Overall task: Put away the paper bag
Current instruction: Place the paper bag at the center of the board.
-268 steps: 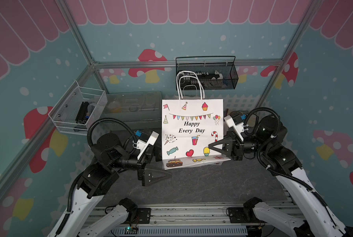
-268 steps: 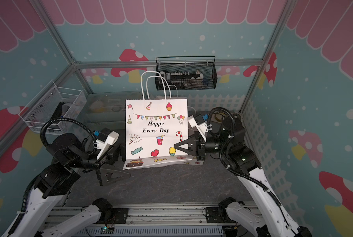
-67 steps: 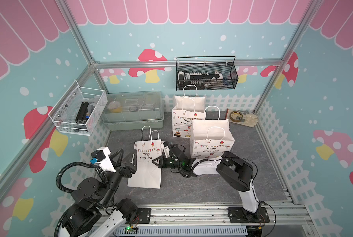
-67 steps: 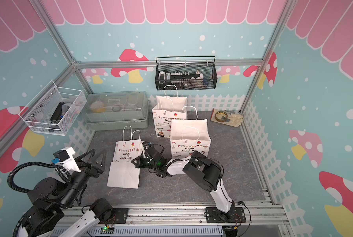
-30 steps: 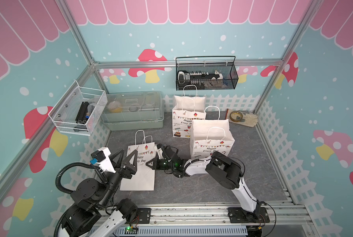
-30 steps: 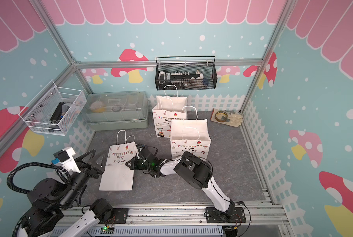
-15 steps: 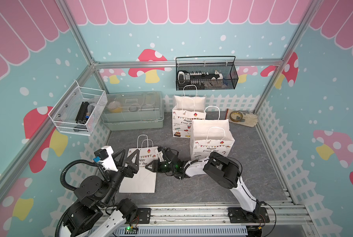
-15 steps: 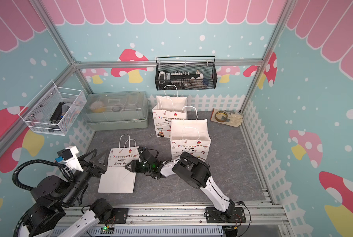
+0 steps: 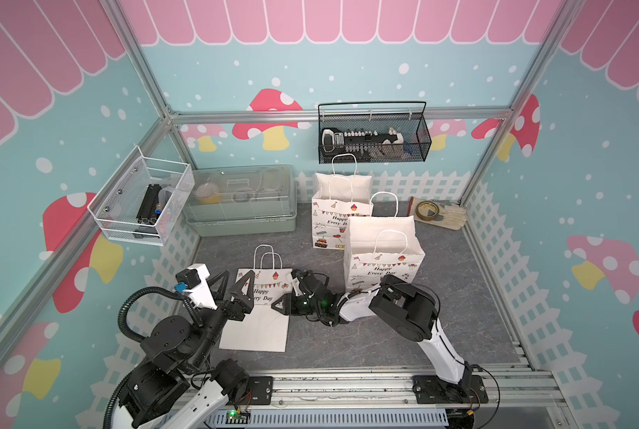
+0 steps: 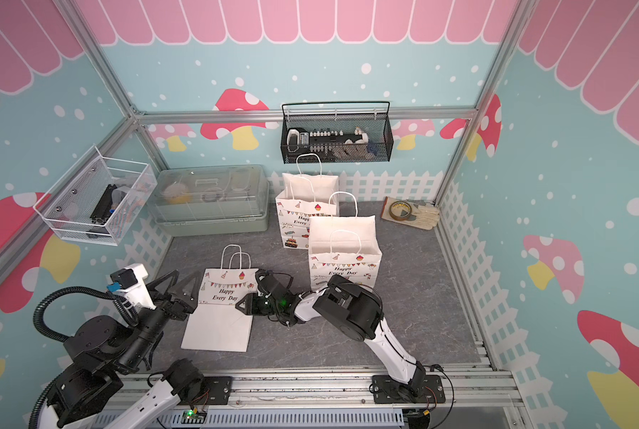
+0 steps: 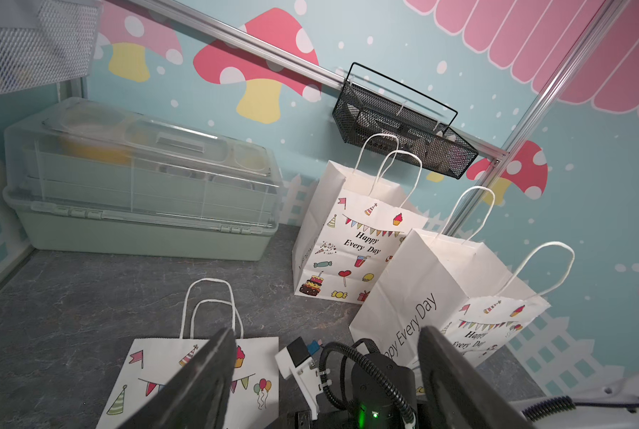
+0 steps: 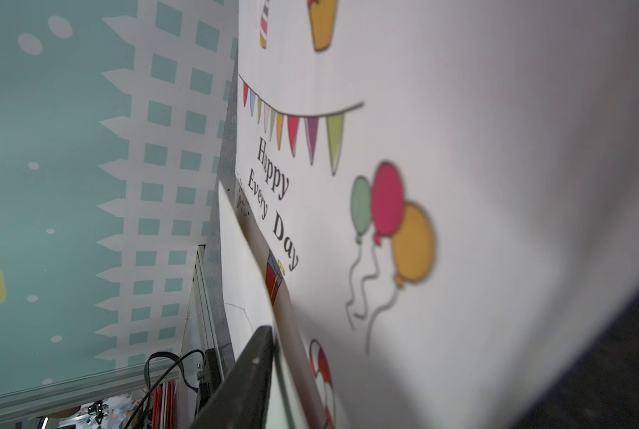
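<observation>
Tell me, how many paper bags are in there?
3. A flat bag lies on the floor near the front; a rear bag stands by the back fence; a front bag stands just before it. None seems hidden.

- left arm (image 9: 169, 334) is hunched up over its base, elbow bent, forearm angled up toward the back
- left gripper (image 9: 236, 276) is up off the floor with the jaws spread wide, nothing between them
- right arm (image 9: 403, 308) is folded way down low, big elbow joint sticking up, forearm reaching sideways across toward the left arm
- right wrist is nearly flat to the floor, green lights on
- right gripper (image 9: 279, 305) has its jaws closed tight, pinching the side edge of the bag (image 9: 254, 328)
- the two grippers sit close together, not touching
</observation>
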You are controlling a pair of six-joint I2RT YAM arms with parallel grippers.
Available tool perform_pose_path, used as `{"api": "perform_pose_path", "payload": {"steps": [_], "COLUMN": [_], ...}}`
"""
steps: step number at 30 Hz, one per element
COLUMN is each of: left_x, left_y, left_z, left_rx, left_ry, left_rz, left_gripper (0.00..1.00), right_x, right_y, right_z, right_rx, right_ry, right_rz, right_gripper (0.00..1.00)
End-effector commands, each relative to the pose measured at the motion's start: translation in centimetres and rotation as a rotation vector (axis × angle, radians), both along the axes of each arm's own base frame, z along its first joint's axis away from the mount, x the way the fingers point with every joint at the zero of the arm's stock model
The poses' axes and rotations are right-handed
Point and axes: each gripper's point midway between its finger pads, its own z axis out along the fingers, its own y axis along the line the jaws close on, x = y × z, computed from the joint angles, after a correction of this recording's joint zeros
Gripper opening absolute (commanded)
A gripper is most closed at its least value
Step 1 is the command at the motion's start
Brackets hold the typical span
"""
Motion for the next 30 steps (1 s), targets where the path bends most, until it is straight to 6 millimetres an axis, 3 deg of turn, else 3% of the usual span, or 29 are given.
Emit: {"api": "perform_pose_path", "payload": {"steps": [1, 8, 12, 16, 20, 26, 30], "left_x": [-0.3, 0.1, 0.6, 1.0, 1.4, 2.2, 2.7], "left_y": [0.0, -0.4, -0.6, -0.4, -0.5, -0.9, -1.2], "left_z": [0.4, 0.0, -0.8, -1.5, -2.1, -3.0, -3.7], "left_rx": [-0.003, 0.01, 0.031, 0.049, 0.052, 0.073, 0.078], "left_ry": [0.002, 0.02, 0.038, 0.051, 0.059, 0.084, 0.094], "left_rz": [-0.012, -0.014, -0.008, 0.016, 0.026, 0.036, 0.042], "left_gripper": [0.75, 0.76, 0.77, 0.77, 0.77, 0.78, 0.78], "right_x": [0.1, -0.3, -0.3, -0.3, -0.5, -0.3, -0.2], "right_y": [0.7, 0.7, -0.4, -1.9, -2.6, -2.9, -2.3], "right_z": [-0.5, -1.8, -2.2, -2.5, -2.9, -3.5, -3.3], "right_rx": [0.013, 0.001, -0.021, -0.046, -0.078, -0.114, -0.117], "right_ry": [0.029, 0.051, 0.043, 0.032, 0.019, 0.021, -0.006], "right_rz": [0.006, 0.023, 0.014, -0.01, -0.012, -0.014, 0.006], "right_gripper": [0.0, 0.1, 0.35, 0.49, 0.46, 0.21, 0.1]}}
